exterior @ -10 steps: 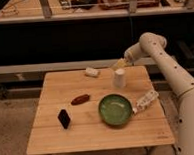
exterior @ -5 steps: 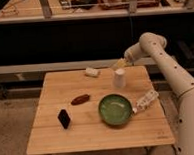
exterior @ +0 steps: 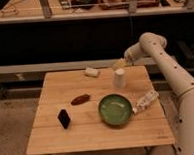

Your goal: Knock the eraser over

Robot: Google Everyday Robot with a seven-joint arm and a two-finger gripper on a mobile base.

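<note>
The eraser (exterior: 64,118) stands near the desk's (exterior: 94,137) front-left corner, well apart from the gripper (exterior: 119,64), which hangs by the far edge just above 1 white cup (exterior: 119,78), its grip impossible to tell.

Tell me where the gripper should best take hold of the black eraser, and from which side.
Probably its top edge, pinched across the two broad faces, coming from above: the eraser stands upright as a thin slab near the front of the table, with nothing touching it. The gripper hangs far off, by the white cup.
</note>
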